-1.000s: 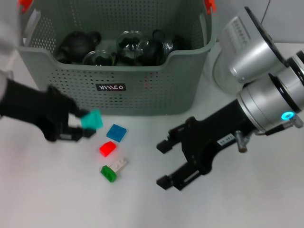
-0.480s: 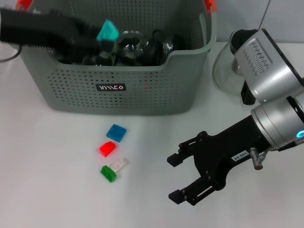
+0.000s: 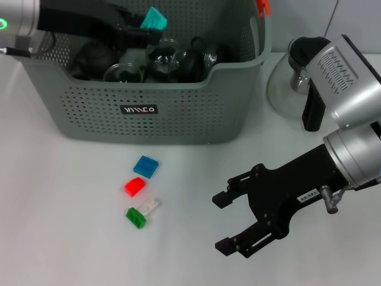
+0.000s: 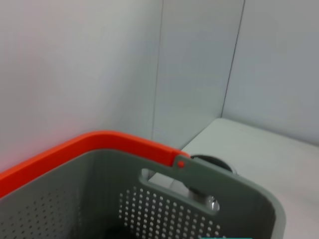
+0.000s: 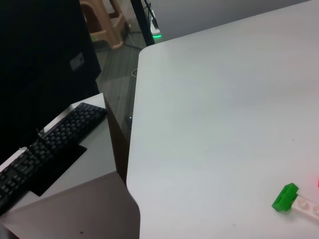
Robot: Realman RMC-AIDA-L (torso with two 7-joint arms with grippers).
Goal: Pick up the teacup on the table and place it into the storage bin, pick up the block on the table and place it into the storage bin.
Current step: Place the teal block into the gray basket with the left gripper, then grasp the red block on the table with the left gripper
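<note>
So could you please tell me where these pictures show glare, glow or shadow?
Head view: the red block glows overexposed, and soft shadows lie under the storage bin and the open right end effector. Left wrist view: a pinkish cast tints the wall above the bin's orange rim. Right wrist view: evenly lit.

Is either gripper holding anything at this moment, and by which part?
The left gripper pinches the teal block by its lower edge, above the storage bin. The right gripper is open and empty.
</note>
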